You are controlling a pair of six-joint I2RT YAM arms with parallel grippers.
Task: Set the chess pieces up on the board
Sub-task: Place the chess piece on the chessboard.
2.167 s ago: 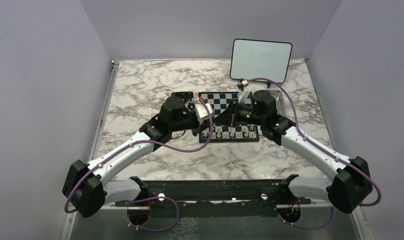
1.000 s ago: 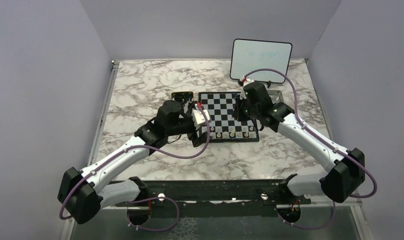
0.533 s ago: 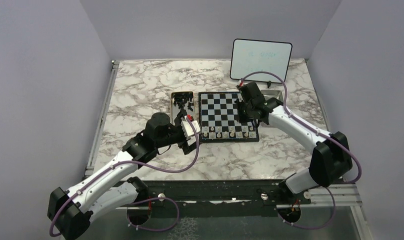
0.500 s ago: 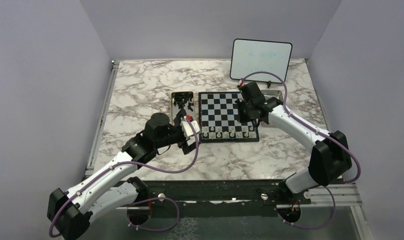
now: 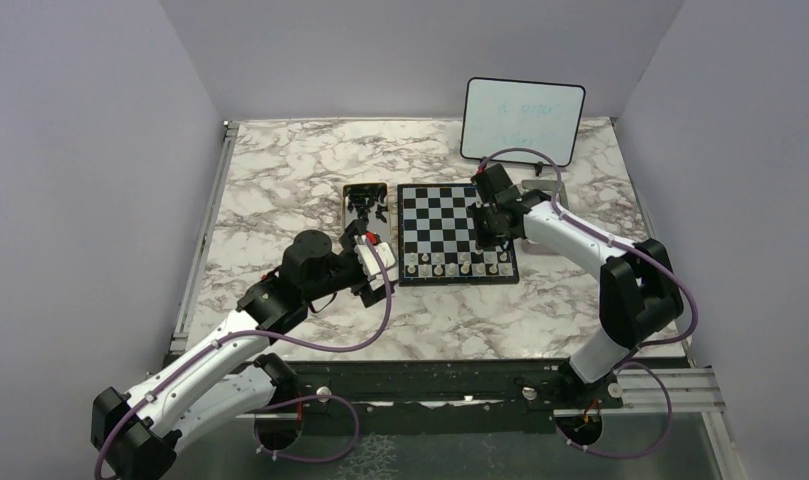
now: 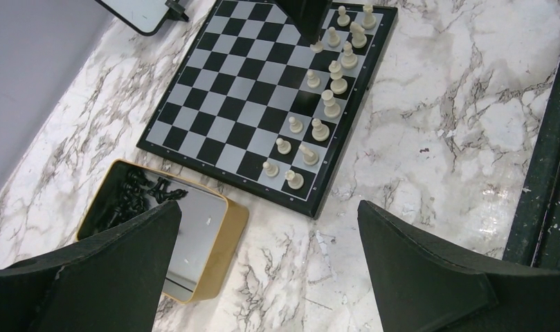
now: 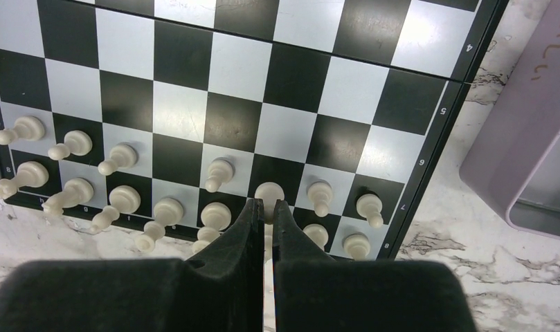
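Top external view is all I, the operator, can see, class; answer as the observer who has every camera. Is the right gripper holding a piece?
Observer: Yes. The right wrist view shows the right gripper shut on a cream pawn at the pawn row of the board.
Operator: Any pawn square bare?
Observer: One. A bare square sits two squares left of the held pawn in that view.
Operator: And the left gripper?
Observer: The left wrist view shows the left gripper wide open with nothing in it, above the marble, near the gold tin of black pieces.
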